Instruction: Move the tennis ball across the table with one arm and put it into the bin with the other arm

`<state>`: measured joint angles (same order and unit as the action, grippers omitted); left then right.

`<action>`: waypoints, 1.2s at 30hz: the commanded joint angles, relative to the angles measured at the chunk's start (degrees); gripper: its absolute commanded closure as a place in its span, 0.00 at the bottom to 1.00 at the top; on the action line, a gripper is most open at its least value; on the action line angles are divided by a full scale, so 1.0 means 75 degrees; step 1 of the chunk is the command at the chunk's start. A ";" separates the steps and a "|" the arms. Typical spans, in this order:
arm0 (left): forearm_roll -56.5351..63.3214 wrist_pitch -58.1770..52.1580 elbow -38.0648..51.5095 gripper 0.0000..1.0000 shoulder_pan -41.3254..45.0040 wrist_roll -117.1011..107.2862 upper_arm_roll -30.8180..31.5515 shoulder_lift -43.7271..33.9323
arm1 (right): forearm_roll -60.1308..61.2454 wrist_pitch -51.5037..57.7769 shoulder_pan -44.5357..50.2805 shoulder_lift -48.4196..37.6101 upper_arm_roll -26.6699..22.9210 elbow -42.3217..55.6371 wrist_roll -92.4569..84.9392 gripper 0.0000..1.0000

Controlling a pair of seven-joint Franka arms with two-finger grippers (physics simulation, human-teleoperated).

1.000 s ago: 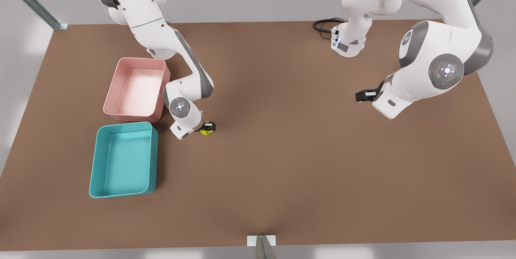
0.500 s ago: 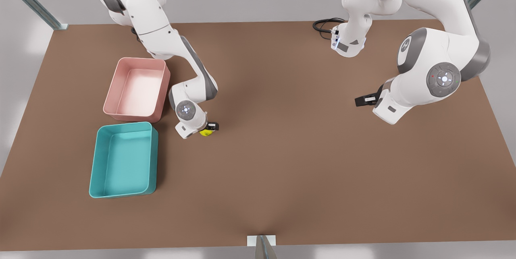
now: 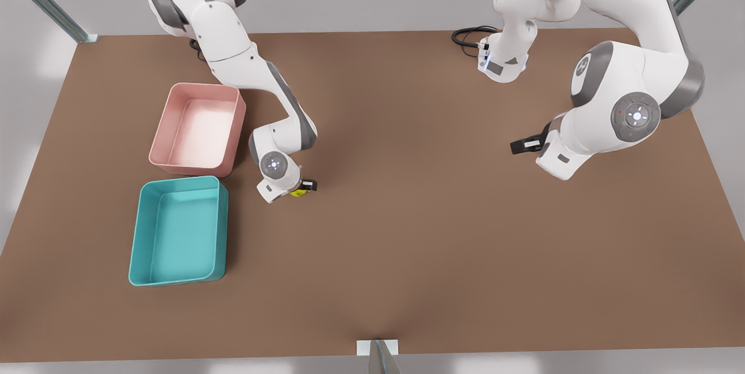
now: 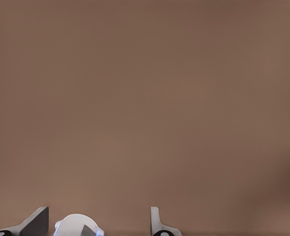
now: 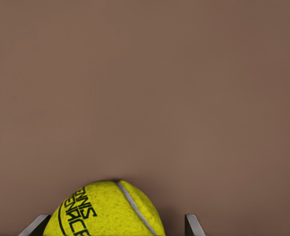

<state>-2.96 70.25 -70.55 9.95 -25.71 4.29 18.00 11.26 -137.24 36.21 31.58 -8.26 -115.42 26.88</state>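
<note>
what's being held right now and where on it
The right gripper has the tennis ball between its fingers, one on each side; a firm grip cannot be told. The left gripper holds nothing.

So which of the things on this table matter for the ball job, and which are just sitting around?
Job:
tennis ball, between the right gripper's fingers
teal bin
table
left gripper, waiting, open

Lying about:
pink tray
black cable

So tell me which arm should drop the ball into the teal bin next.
The right. The right gripper has the ball between its fingers, beside the bin on the front view's left. The left gripper waits open, far across the table.
</note>
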 commanded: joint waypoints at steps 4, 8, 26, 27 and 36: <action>0.0019 0.0032 0.0020 0.00 0.0056 -0.0216 0.0002 -0.0010 | 0.0010 -0.0030 0.0000 -0.0003 0.0000 0.0026 -0.0034 0.28; 0.0019 0.0032 0.0020 0.00 0.0068 -0.0228 0.0014 0.0002 | 0.0010 0.0169 -0.0047 -0.0249 -0.0012 0.0144 -0.0104 0.31; 0.0007 0.0032 0.0020 0.00 0.0185 -0.0451 0.0014 0.0037 | -0.0834 0.2103 -0.1125 -0.0718 -0.2801 0.1819 -0.7369 0.00; 0.0019 0.0032 0.0020 0.00 0.0185 -0.0451 0.0014 0.0037 | -0.0799 0.2103 -0.1137 -0.0718 -0.2801 0.1808 -0.7346 0.00; 0.0019 -0.0004 0.0020 0.00 0.0162 -0.0427 0.0002 0.0026 | -0.2323 0.6238 -0.2413 -0.3331 -0.0739 0.3435 -0.4920 0.00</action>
<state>-2.83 70.35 -70.42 11.27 -28.43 4.32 18.26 -3.49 -105.19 18.74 7.38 -14.15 -91.56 -7.13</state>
